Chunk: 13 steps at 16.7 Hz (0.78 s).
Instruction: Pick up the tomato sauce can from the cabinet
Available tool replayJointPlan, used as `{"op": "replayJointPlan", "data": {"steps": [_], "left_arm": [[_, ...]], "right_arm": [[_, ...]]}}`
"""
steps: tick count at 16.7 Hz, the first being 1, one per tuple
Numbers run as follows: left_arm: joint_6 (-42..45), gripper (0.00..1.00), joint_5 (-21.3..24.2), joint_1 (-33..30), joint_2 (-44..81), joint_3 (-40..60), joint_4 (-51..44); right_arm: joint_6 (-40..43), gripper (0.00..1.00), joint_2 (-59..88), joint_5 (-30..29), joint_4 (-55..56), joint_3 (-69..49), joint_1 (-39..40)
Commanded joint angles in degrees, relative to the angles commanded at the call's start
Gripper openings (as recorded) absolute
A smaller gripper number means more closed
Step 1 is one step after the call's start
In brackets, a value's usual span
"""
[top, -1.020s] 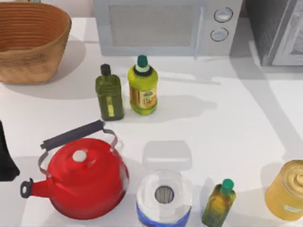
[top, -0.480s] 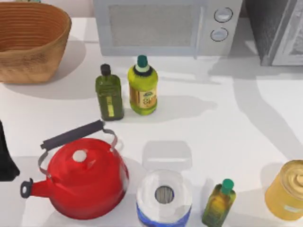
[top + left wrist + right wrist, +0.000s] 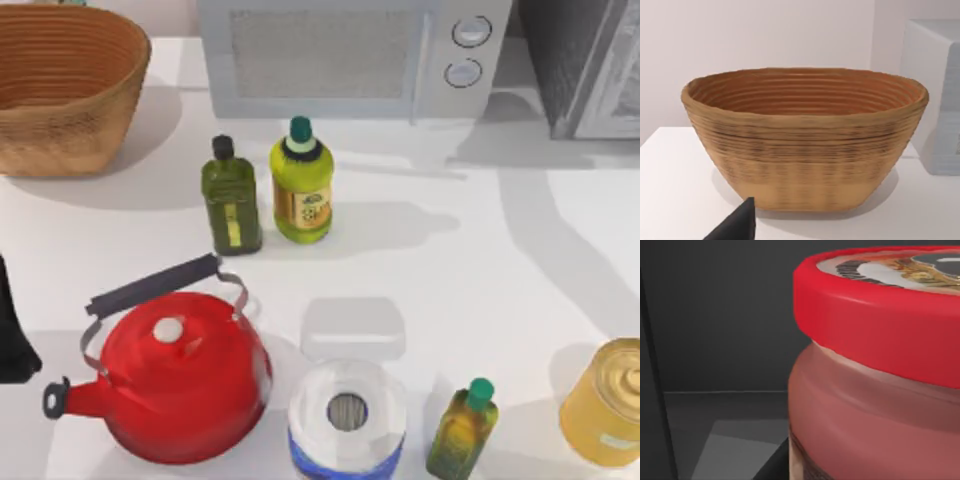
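Observation:
The cabinet (image 3: pixel 585 65) stands at the table's back right, a grey box with a dark speckled panel and a light framed door. The right wrist view looks into its dark inside (image 3: pixel 715 320). There a jar (image 3: pixel 875 405) with a red lid and a reddish body stands very close to the camera. No silvery lid shows on it, but it is the tomato sauce can. My left arm (image 3: pixel 15 335) is parked at the table's left edge, beside the red kettle.
A pale microwave (image 3: pixel 350 55) is at the back and a woven basket (image 3: pixel 65 85) at the back left. Mid-table stand two green bottles (image 3: pixel 265 190). Along the front are a red kettle (image 3: pixel 185 375), a paper roll (image 3: pixel 347 415), a small bottle (image 3: pixel 462 430) and a golden can (image 3: pixel 610 400).
The shadows on the table by the cabinet have shifted toward the right and back. The things on the table and my left arm have not moved.

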<state>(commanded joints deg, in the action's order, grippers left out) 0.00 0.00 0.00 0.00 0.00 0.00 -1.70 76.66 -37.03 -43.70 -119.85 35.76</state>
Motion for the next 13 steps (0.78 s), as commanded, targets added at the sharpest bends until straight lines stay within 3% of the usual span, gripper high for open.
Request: {"op": "replayJointPlan", "data": {"steps": [6, 13], "left_arm": [[0.0, 1.0, 0.0, 0.0, 0.0, 0.0, 0.0], [0.0, 1.0, 0.0, 0.0, 0.0, 0.0, 0.0]], "right_arm": [[0.1, 0.0, -10.8, 5.7, 7.0, 15.4, -5.5], [0.7, 0.0, -36.5, 16.5, 19.8, 58.8, -16.0]]}}
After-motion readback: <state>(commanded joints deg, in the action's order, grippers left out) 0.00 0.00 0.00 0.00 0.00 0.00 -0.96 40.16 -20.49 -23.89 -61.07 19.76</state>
